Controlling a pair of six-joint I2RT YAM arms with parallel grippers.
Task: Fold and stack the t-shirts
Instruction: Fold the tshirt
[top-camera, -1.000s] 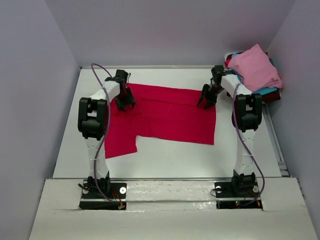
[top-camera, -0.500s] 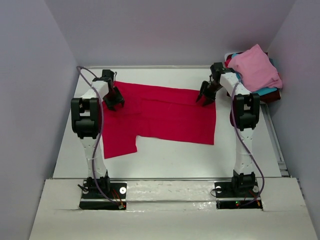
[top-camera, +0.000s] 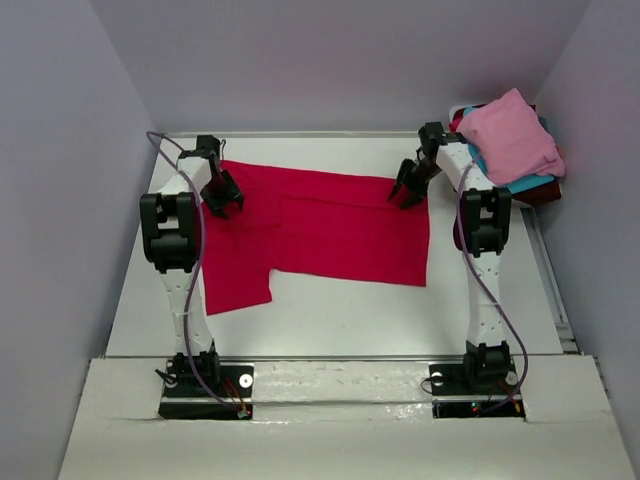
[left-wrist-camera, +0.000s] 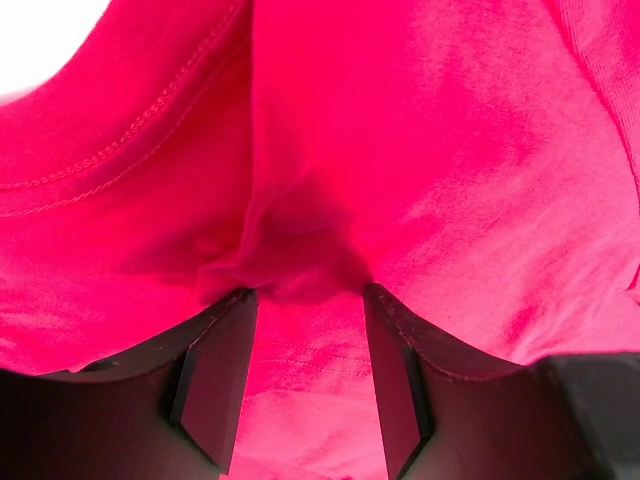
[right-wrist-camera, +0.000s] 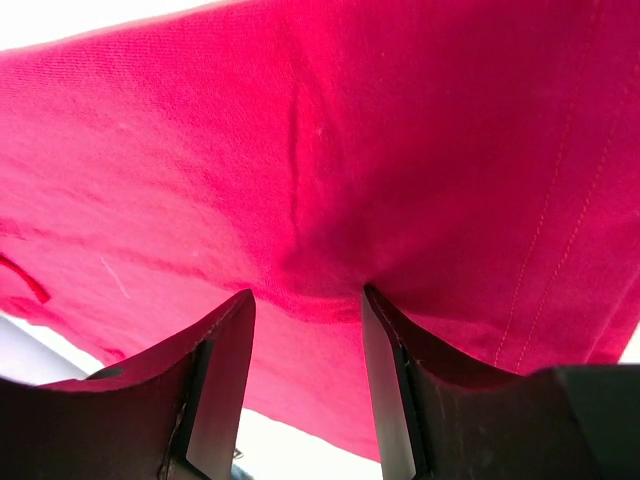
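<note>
Red t-shirt (top-camera: 320, 225) lay spread flat on the table (top-camera: 340, 320); left gripper (top-camera: 222, 202) and right gripper (top-camera: 407, 194) each rested on it near its far edge, jaws half-closed. Raising both ends evenly looked likeliest to keep the fold square

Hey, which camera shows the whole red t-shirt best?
The top external view: the red t-shirt lies spread on the table, nearly full outline visible. The wrist views show only close-up red cloth lying under the left claw and right claw.
</note>
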